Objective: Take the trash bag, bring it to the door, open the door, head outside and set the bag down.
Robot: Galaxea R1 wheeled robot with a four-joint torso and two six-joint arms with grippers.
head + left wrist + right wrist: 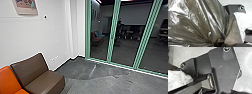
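Trash bag (196,18), dark and glossy, is at the robot's left wrist, its film drawn into long pleats that run together at the left gripper (218,42). That gripper looks closed on the gathered plastic, and a bunched hold like this makes sense: many folds share the load, where a single pinched layer might tear. Whether the right gripper (239,92) is open or closed, I cannot tell.

The bag sits near the robot's base plate (233,9), probably to keep the weight close in and curb its swing while driving. Crumpled pale plastic (241,23) lies beside the dark film; whether it belongs to the same bag is unclear.

Ahead, green-framed glass panels (112,32) stand across the grey floor (82,83), with a brown seat (42,77) and an orange seat (8,80) against the white wall (37,35). I judge this to be the carrying stage, with the bag yet to be put down. The seats, being low and near the robot's left, could snag a bulky load carried on that side
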